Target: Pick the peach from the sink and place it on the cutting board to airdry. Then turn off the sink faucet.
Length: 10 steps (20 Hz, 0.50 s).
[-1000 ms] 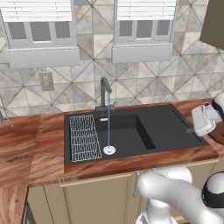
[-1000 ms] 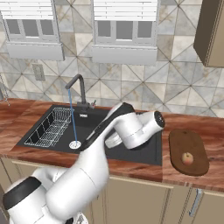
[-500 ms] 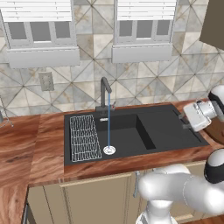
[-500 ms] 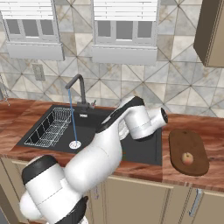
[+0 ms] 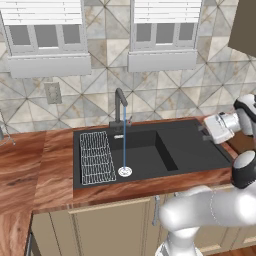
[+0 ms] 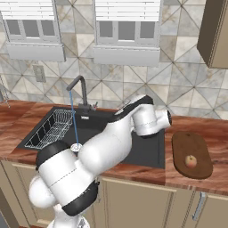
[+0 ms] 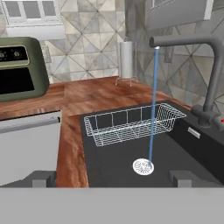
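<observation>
Landmark: the sink (image 5: 190, 150), a black recessed basin set in the wood countertop (image 5: 30, 165).

1. Countertop: reddish-brown wood, running along the tiled wall on both sides of the sink.
2. Robot arm (image 6: 111, 142): white, rising from the base in front of the sink, reaching up and over the flat drainer half of the sink; the wrist is turned sideways, so the hand looks level across the basin toward the faucet end.
3. Sink: the deeper bowl lies at its left; the flat drainer section at its right.
4. Cutting board (image 6: 191, 153): dark reddish-brown, rounded corners, lying flat on the countertop just right of the sink.
5. White wire rack (image 5: 96, 157): inside the sink, at the bowl's left end.
6. Sink faucet (image 5: 120, 107): dark grey, upright at the back rim of the sink; a thin blue stream of water (image 5: 124, 150) falls from its spout onto the white drain disc (image 5: 124, 171) in the bowl.
7. Gripper (image 5: 204, 132): above the right part of the sink, fingers spread wide, holding nothing.
8. Peach (image 6: 191, 161): small, orange-red, resting on the cutting board, right of the sink.
</observation>
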{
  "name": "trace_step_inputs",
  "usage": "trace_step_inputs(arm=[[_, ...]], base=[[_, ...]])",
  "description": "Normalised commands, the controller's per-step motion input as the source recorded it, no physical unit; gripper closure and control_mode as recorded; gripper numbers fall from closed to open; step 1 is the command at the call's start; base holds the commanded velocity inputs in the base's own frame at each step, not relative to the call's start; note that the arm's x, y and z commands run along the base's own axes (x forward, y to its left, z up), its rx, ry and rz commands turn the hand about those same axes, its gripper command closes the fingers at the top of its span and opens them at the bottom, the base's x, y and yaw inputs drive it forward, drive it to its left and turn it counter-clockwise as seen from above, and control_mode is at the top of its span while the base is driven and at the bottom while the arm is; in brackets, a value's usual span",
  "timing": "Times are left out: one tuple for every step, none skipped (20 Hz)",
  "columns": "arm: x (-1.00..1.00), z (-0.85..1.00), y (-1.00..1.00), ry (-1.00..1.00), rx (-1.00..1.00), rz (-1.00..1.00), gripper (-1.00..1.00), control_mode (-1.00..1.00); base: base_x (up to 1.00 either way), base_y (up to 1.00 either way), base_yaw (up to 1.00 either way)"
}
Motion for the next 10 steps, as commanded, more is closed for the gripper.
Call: trace_step_inputs(arm=[[0.4,0.0,0.0,0.0,0.2,0.0,-1.0,-1.0],[0.4,0.0,0.0,0.0,0.21,0.0,-1.0,-1.0],[0.38,0.0,0.0,0.0,0.22,0.01,-1.0,-1.0],[0.4,0.0,0.0,0.0,0.19,0.04,-1.0,-1.0],[0.33,0.0,0.05,-0.03,0.16,0.06,-1.0,-1.0],[0.32,0.0,0.09,-0.04,0.14,0.07,-1.0,-1.0],[0.33,0.0,0.16,-0.04,0.12,0.07,-1.0,-1.0],[0.34,0.0,0.24,-0.05,0.11,0.07,-1.0,-1.0],[0.34,0.0,0.29,-0.05,0.1,0.08,-1.0,-1.0],[0.35,0.0,0.28,-0.05,0.09,0.08,-1.0,-1.0]], base=[[0.0,0.0,0.0],[0.0,0.0,0.0],[0.0,0.0,0.0],[0.0,0.0,0.0],[0.0,0.0,0.0],[0.0,0.0,0.0],[0.0,0.0,0.0],[0.0,0.0,0.0],[0.0,0.0,0.0],[0.0,0.0,0.0]])
